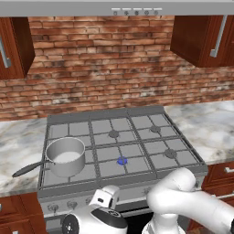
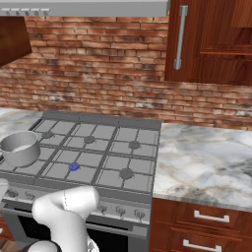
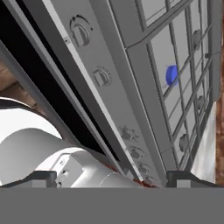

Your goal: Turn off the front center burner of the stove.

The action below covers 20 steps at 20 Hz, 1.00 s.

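The stove (image 1: pixel 103 115) is a wide grey steel range with grid grates. Its front center burner (image 1: pixel 121 160) glows blue, and the same burner (image 2: pixel 74 167) shows in the right base view. In the hand view, rolled sideways, the blue burner (image 3: pixel 171 75) lies beyond the knob panel. A row of round knobs (image 3: pixel 101 78) runs diagonally along that panel. My gripper (image 3: pixel 113 178) is open and holds nothing, with its dark fingertips (image 3: pixel 41 178) far apart. It hangs low in front of the panel, well short of the knobs.
A steel pot (image 1: pixel 66 156) with a long dark handle sits on the front left burner, left of the flame. Marble counters (image 2: pixel 206 157) flank the stove. Wooden drawers (image 2: pixel 209 216) lie below the right counter, and a brick wall (image 1: pixel 105 64) stands behind.
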{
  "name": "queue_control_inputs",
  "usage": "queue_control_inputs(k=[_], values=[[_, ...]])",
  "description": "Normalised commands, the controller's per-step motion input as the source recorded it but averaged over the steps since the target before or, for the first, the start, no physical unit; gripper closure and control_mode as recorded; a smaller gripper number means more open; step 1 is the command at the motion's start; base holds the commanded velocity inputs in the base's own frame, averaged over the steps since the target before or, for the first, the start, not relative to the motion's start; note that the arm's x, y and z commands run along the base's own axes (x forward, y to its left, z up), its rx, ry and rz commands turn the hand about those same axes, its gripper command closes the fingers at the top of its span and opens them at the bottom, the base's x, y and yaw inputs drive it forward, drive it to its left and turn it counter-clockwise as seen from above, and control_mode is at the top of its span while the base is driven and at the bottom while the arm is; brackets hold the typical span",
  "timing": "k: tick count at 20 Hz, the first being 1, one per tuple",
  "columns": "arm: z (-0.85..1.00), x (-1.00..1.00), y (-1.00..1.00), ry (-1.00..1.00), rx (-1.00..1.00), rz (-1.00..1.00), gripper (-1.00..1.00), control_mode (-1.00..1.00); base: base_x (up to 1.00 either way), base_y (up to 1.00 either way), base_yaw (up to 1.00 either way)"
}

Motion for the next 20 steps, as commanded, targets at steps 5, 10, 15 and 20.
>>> queue_control_inputs(k=[5,10,15,20], values=[[-0.2,0.14,-0.12,0.0,-0.1,0.0,-1.0,-1.0,0.0,0.0,0.0],[-0.21,0.12,-0.04,-0.04,-0.1,0.0,-1.0,-1.0,0.0,0.0,0.0],[-0.18,0.02,0.11,-0.13,-0.08,0.03,-1.0,-1.0,0.0,0.0,0.0],[-0.05,0.21,0.43,-0.12,-0.07,0.02,-1.0,-1.0,0.0,0.0,0.0]])
